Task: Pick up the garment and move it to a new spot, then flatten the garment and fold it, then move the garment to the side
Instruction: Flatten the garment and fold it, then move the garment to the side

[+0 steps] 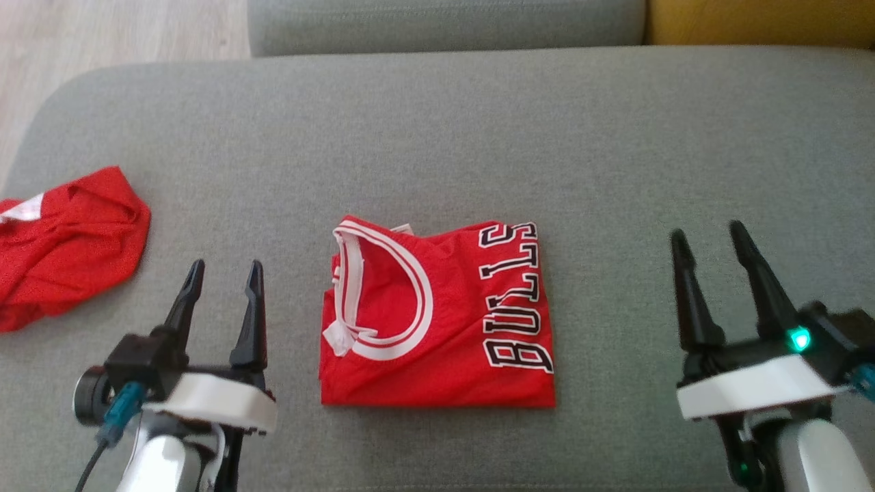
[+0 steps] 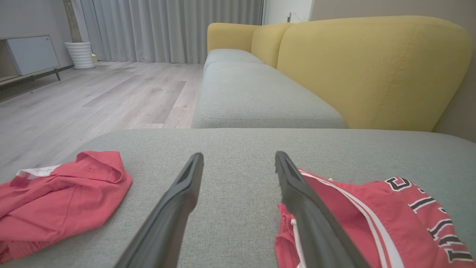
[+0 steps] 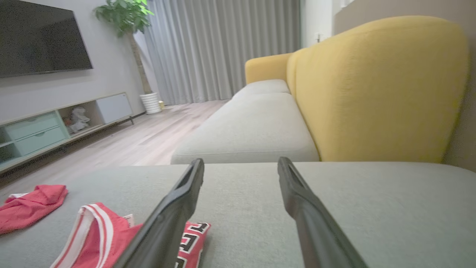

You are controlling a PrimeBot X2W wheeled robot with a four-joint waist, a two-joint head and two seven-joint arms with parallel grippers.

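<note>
The garment point(image 1: 444, 321), a red jersey with white trim and black "BULLS" lettering, lies folded into a neat square in the middle of the grey cushion point(image 1: 437, 137). It also shows at the lower right of the left wrist view as the garment point(image 2: 372, 219) and at the lower left of the right wrist view as the garment point(image 3: 108, 234). To its left my left gripper point(image 1: 225, 273) hovers open and empty. Well off to its right, my right gripper point(image 1: 707, 236) is open too, holding nothing. Neither touches the cloth.
A second red cloth point(image 1: 65, 242) lies crumpled at the cushion's left edge, near the wooden floor point(image 1: 102, 27). Behind the cushion stands a yellow sofa back point(image 2: 372, 70). A TV cabinet point(image 3: 55, 123) lines the left wall.
</note>
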